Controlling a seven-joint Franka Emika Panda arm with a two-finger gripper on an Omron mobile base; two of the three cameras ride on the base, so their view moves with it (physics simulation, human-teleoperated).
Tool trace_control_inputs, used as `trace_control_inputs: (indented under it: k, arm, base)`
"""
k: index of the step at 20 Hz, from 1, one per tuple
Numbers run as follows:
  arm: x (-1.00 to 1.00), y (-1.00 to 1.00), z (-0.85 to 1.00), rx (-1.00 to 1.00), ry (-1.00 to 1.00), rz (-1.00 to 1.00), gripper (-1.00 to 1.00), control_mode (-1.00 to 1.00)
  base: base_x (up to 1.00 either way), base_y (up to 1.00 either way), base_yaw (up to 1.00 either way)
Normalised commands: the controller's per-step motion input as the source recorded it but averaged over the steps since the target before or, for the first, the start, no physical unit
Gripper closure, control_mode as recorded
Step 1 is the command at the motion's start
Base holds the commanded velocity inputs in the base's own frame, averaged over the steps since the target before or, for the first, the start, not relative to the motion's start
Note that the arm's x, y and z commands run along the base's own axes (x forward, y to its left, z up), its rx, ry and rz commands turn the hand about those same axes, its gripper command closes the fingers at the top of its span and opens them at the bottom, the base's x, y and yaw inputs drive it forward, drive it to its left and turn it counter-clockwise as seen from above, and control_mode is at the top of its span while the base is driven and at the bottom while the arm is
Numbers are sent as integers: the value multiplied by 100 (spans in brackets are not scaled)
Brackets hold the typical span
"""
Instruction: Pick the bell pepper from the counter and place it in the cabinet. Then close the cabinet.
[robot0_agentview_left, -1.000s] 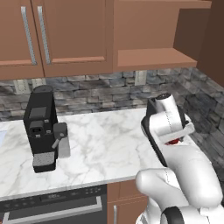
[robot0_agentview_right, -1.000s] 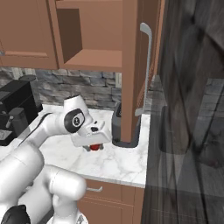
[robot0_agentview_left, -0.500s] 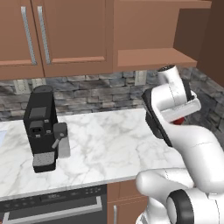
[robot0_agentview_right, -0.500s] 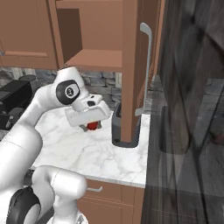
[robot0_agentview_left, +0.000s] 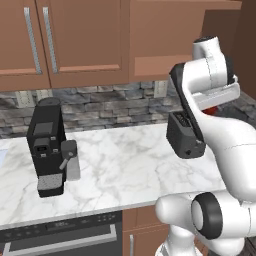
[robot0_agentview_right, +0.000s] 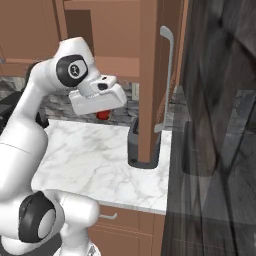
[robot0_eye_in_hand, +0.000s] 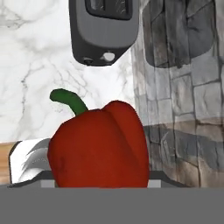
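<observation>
Red glossy bell pepper (robot0_eye_in_hand: 99, 146) with green stem clamped in my pincer (robot0_agentview_right: 102, 114), raised above white marble worktop (robot0_agentview_right: 95, 160), dark toaster (robot0_eye_in_hand: 104, 30) beneath.

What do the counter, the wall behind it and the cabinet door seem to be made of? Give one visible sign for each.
Counter: looks like polished white marble, going by its grey veining.
Wall: apparently rough grey stone, laid in uneven blocks with dark joints.
Cabinet door: reddish-brown, probably wood with a smooth matt finish; no grain shows. Its bar handle looks like brushed metal.
</observation>
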Motion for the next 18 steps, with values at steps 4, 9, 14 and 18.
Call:
trace_control_inputs:
  k: [4, 9, 14, 18]
  arm:
    - [32, 0, 64, 11, -17, 0, 100, -100]
    - [50, 2, 38, 11, -27, 0, 100, -100]
    - [50, 3, 8, 10, -39, 0, 100, -100]
    - [31, 0, 24, 9, -32, 0, 100, -100]
  base:
    - [0, 0, 0]
    - [0, 0, 0]
    - [0, 0, 0]
    - [0, 0, 0]
